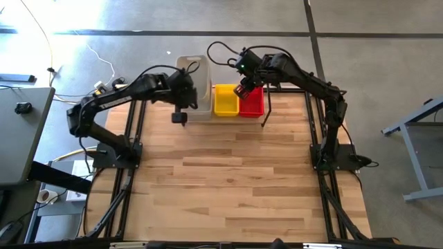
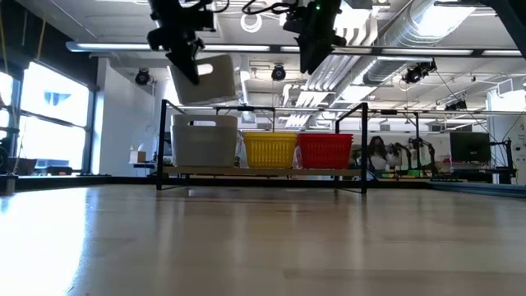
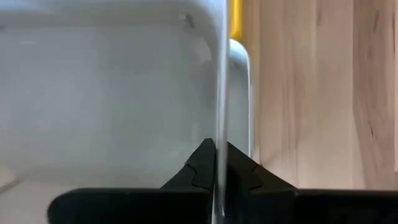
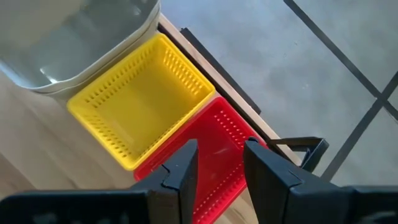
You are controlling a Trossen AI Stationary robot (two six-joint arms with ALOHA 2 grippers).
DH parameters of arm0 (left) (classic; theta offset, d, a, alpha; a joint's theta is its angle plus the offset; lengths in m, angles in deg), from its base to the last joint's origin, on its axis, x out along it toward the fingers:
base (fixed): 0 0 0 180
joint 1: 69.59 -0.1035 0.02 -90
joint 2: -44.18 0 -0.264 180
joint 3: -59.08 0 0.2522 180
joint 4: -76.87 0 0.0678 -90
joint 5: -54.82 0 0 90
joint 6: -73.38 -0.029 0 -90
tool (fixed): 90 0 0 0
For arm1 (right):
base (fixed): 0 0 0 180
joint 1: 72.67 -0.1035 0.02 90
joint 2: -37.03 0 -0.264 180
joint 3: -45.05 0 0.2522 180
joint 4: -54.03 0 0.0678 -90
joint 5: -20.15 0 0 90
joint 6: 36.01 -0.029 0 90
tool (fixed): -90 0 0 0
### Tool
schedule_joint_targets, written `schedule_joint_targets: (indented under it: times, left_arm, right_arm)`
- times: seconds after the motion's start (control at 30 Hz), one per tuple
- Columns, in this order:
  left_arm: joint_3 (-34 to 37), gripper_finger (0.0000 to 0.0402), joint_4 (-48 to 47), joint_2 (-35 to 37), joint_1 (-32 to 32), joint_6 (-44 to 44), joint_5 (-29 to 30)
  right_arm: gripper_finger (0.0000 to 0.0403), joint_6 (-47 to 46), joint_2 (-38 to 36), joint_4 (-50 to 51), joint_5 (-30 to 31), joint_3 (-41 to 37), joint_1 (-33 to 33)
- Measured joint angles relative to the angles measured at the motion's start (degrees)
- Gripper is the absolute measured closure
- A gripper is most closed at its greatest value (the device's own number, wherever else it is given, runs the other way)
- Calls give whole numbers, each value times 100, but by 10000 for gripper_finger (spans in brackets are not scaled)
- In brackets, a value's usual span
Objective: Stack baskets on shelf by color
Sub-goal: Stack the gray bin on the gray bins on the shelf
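A grey-white basket point(image 2: 203, 79) hangs tilted in the air above the grey-white stack point(image 2: 204, 141) at the left end of the shelf point(image 2: 263, 171), its wall pinched between the closed fingers of the left gripper point(image 3: 216, 163). Yellow baskets point(image 1: 225, 99) sit mid-shelf, red baskets point(image 1: 252, 102) at the right end. The right gripper point(image 4: 219, 163) hovers over the red ones, fingers parted, holding nothing.
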Motion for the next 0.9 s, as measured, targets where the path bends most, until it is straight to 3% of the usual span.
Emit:
schedule_joint_targets:
  times: [0.9]
  left_arm:
    - [4,401,-99,-801,-55,281,-88]
  right_arm:
    - [289,20,0,7,-103,0,127]
